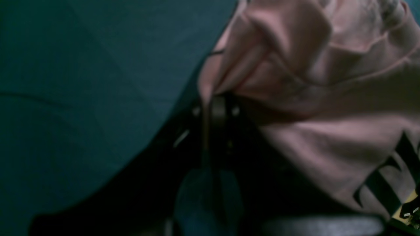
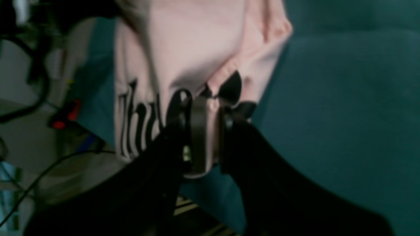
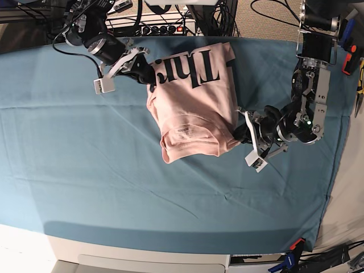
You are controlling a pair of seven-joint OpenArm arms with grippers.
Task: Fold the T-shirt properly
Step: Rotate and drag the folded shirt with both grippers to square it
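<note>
Fabric fills the left wrist view — the left gripper (image 1: 216, 105) pinches a T-shirt (image 1: 328, 98) edge. Right wrist view: the right gripper (image 2: 203, 131) is clamped on the lettered hem. Base view (shirt mid-cloth (image 3: 68, 170), partly folded): a fold seems underway; next, both arms should let go.

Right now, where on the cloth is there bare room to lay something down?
The teal table cloth lies bare left of the T-shirt and along the whole near edge. It is crowded at the far middle, where the right claw grips the shirt, and on the other side around the left claw.
</note>
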